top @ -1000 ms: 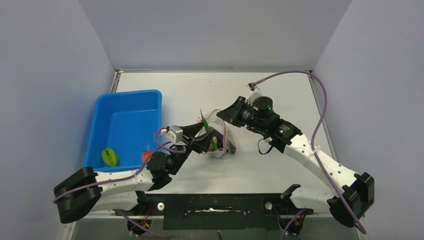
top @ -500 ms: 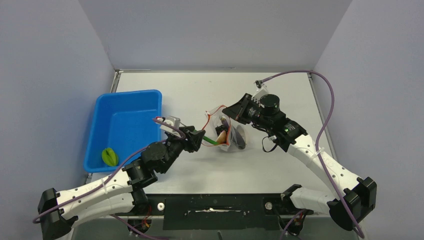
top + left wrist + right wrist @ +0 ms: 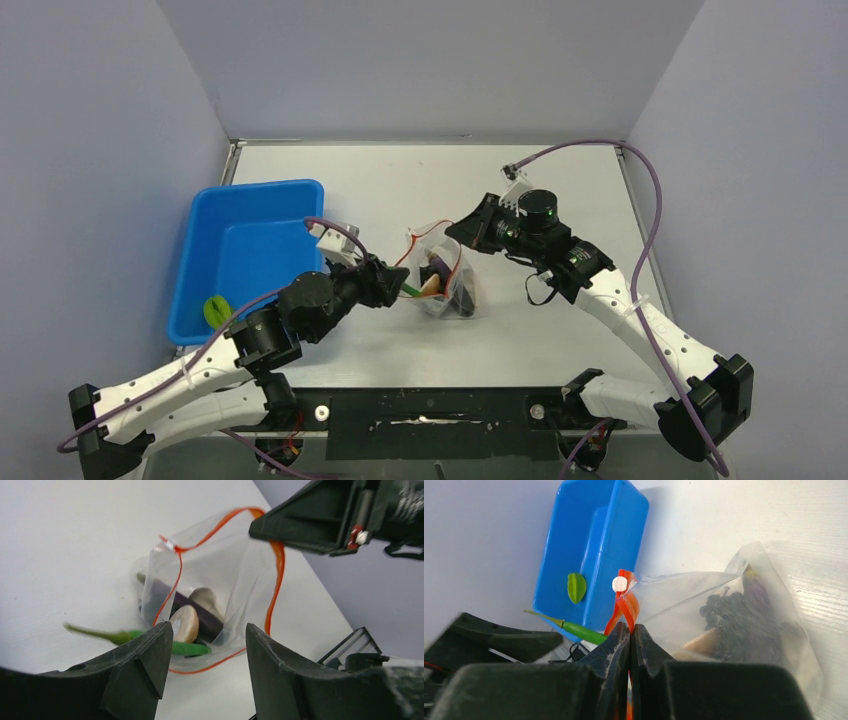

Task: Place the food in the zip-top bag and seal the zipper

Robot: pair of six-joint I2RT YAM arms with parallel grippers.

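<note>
The clear zip-top bag (image 3: 447,283) stands mid-table with its mouth open toward my left gripper. My right gripper (image 3: 458,235) (image 3: 629,630) is shut on the red zipper (image 3: 626,605) and holds that edge up. Inside the bag lie a dark purple grape bunch (image 3: 734,615) and a pale disc (image 3: 184,622). The long green pod (image 3: 150,641) lies across the bag's lower lip, tip inside and stem outside. My left gripper (image 3: 398,283) (image 3: 209,630) is open just in front of the mouth with nothing between its fingers. A lime-green fruit (image 3: 218,311) sits in the tray.
A blue plastic tray (image 3: 250,205) stands at the left of the table, close to my left arm. Grey walls enclose the table on three sides. A purple cable loops above the right arm.
The pod stayed at the bag's mouth. My left gripper drew back a little toward the near left. The right gripper kept its hold on the zipper.
</note>
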